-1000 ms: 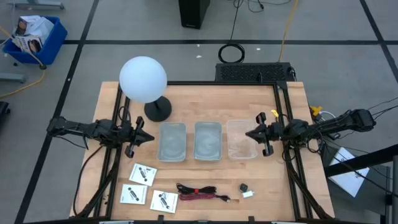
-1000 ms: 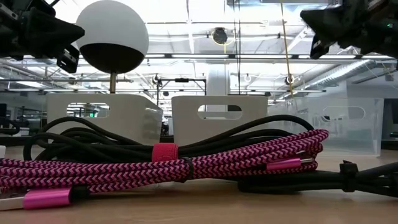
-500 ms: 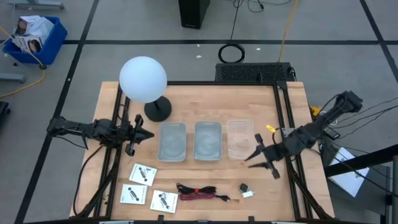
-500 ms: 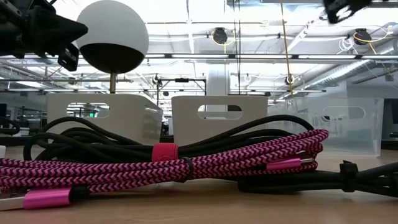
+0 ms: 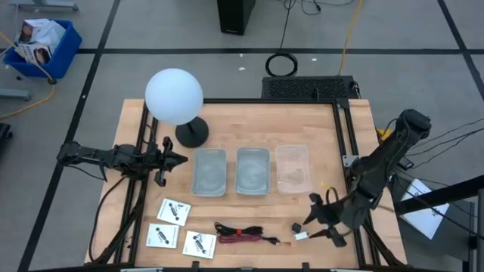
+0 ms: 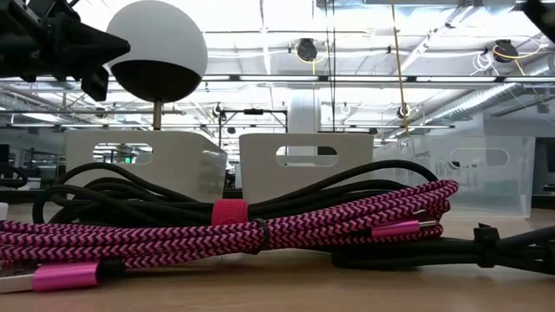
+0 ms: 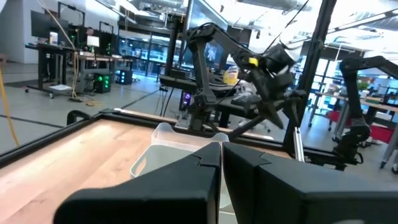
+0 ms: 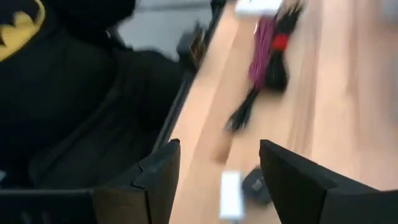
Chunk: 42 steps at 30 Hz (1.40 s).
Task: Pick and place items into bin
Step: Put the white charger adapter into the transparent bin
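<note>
Three white packets (image 5: 173, 211) (image 5: 161, 236) (image 5: 200, 242) lie flat at the near left. The black-and-red cable bundle (image 5: 246, 234) (image 6: 234, 230) lies at the near middle. To its right sit the tiny black cube (image 5: 296, 226) (image 8: 256, 183) and the white piece (image 5: 301, 236) (image 8: 230, 194). My right gripper (image 5: 314, 227) (image 8: 221, 165) hangs open above the table just right of these two, slanting down toward them and touching nothing. My left gripper (image 5: 178, 159) (image 7: 221, 155) is shut and holds nothing, at the left, level, beside the left bin (image 5: 210, 171).
Three bins stand in a row at mid-table: the left one and the middle (image 5: 252, 170) grey-white, the right (image 5: 293, 168) clear. A white globe lamp (image 5: 174, 96) on a black base stands at the far left. Black frame rails (image 5: 344, 143) run along the table's sides.
My right gripper has swung from beside the right bin toward the table's near edge, to just right of the cube and white piece. It has tipped to point downward, rolled, and opened. Nothing on the table has moved.
</note>
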Motion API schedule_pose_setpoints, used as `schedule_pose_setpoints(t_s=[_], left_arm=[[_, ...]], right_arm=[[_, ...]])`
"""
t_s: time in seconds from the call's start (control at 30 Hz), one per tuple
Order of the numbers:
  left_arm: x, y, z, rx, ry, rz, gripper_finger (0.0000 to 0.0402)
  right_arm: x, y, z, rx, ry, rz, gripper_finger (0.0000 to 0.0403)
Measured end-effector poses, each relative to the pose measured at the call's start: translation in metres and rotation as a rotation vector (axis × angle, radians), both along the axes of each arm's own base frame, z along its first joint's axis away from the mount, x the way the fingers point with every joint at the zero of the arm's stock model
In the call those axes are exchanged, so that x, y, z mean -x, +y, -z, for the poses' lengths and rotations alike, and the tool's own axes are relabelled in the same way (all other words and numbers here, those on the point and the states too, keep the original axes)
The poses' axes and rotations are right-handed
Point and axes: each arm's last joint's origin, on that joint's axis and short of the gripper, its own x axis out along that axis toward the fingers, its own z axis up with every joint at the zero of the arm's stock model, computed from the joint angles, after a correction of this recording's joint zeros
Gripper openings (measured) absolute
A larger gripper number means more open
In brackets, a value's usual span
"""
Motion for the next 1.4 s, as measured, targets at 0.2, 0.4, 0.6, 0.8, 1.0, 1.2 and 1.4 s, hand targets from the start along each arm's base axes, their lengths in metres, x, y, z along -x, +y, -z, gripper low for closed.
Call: schedule_pose_setpoints(t_s=[0.2,0.4,0.6,0.8,1.0,1.2,1.4], left_arm=[[0.0,0.0,0.0,0.02,0.0,0.003,0.0021],[0.0,0.0,0.0,0.021,0.0,0.003,0.0021],[0.0,0.0,0.0,0.017,0.001,0.002,0.0021],[0.0,0.0,0.0,0.018,0.001,0.002,0.0021],[0.0,0.0,0.0,0.019,0.001,0.003,0.0021],[0.0,0.0,0.0,0.019,0.001,0.003,0.0021],[0.0,0.0,0.0,0.021,0.002,0.004,0.0021]], right_arm=[[-0.001,0.013,0.018,-0.026,0.111,0.029,0.0211],[-0.007,0.021,0.038,0.021,0.165,0.031,0.0211],[-0.009,0.027,0.053,-0.017,0.277,0.052,0.0211],[-0.011,0.031,0.069,0.038,0.316,0.058,0.021],[-0.013,0.032,0.081,0.094,0.326,0.056,0.021],[-0.016,0.03,0.081,0.11,0.3,0.093,0.021],[-0.021,0.032,0.078,0.057,0.267,0.104,0.021]])
